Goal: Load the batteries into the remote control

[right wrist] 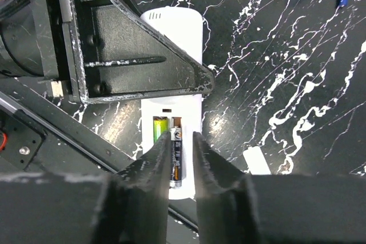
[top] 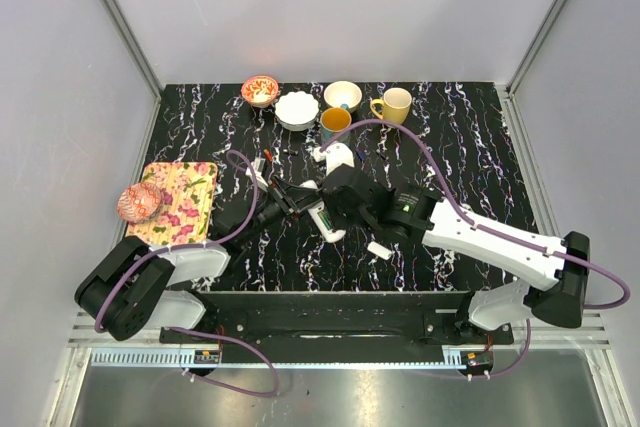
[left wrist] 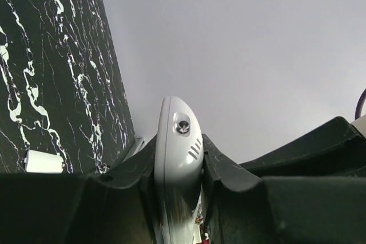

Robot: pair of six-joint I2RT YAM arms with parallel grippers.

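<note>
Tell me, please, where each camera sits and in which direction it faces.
Top external: above and behind the bases, looking down on the table; the left arm and right arm meet over the remote control.
Left wrist: on the left arm, looking along the table toward the wall; the left hand clamps the remote's end.
Right wrist: on the right arm, looking down on the remote; the right hand straddles a battery.
Shared: both wrist views show the remote and a small white chip.
</note>
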